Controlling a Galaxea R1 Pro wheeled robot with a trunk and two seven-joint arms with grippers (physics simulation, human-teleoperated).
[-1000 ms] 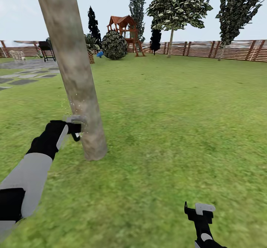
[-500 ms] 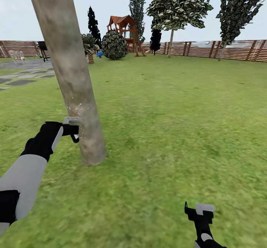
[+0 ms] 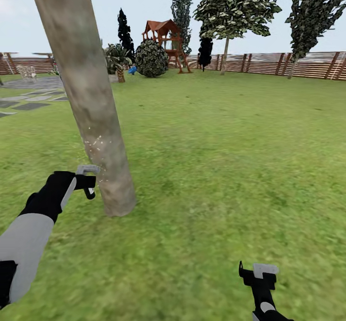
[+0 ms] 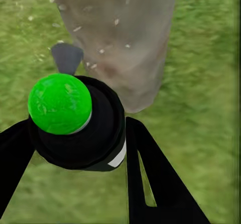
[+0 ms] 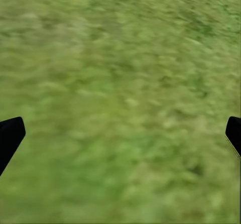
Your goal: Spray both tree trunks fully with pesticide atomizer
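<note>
The left gripper is clamped round the atomizer, a black body with a bright green round cap. Its nozzle points at the trunk just beside it, thick, mottled grey-tan, standing in grass. White specks dot the bark. The right gripper hangs wide open, holding nothing, over grass.

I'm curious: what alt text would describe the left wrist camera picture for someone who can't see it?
Two black gripper fingers clamp a black atomizer with a round green cap, aimed at the base of a thick mottled grey-tan tree trunk. Tiny white pesticide specks dot the bark, and blurry green grass surrounds it.
</note>
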